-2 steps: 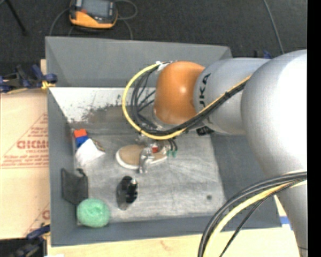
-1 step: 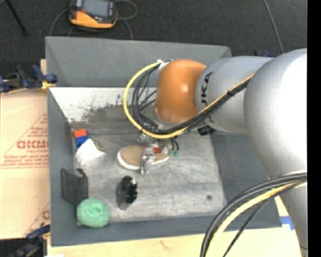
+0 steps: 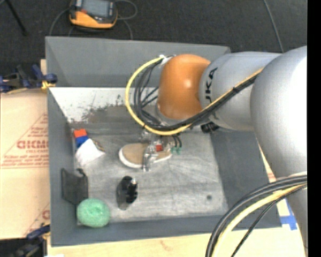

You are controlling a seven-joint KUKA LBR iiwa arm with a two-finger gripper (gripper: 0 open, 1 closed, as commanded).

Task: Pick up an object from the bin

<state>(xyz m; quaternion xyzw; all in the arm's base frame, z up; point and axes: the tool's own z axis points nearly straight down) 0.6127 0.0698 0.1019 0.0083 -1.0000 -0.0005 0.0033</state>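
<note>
Grey metal bin (image 3: 192, 181) sitting on a dark floor (image 3: 203, 20), speckled along its back wall.
Gripper (image 3: 146, 163) is hanging at bin centre, over the right half of a tan shoe-like object (image 3: 129, 154); its state cannot be told.

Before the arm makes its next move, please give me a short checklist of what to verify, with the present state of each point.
1. Gripper at a thing: ok, at the tan shoe-like object in mid-bin.
2. Object gripped: cannot tell.
3. Object free of neighbours: cannot tell, the gripper hides part of its right half.
4. Black piece and green ball apart from the gripper: ok.
5. Gripper away from the bin walls: ok.
</note>
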